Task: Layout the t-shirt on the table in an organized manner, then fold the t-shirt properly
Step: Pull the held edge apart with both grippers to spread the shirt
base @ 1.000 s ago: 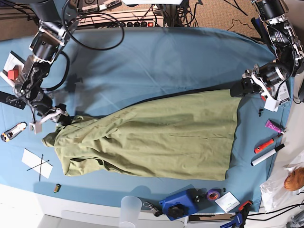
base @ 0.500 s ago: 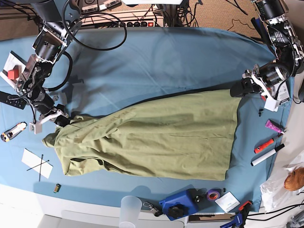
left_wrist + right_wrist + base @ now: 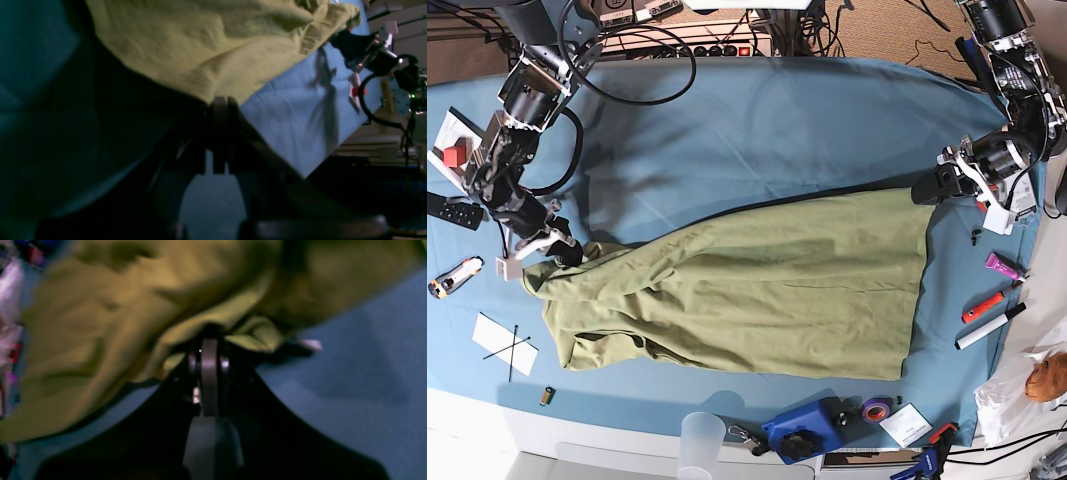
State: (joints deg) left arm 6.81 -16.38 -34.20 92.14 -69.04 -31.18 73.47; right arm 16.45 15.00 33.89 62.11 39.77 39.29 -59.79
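Now right claw [image 3: 209,350] is newly pressed together, pinching shirt [image 3: 757,290] cloth bunched just ahead of its tips. Left claw [image 3: 220,103] stays clamped on the opposite corner. Shirt lies rumpled on tabletop [image 3: 757,130] between them; spreading can start.

R gripper [image 3: 567,254] now shut on t-shirt [image 3: 757,290]

Brown floor [image 3: 897,30] at 12 o'clock, with black cables [image 3: 827,35] and a white power strip [image 3: 717,45]. Soft, even light from above. At 6 o'clock, a white ledge [image 3: 577,455] below.
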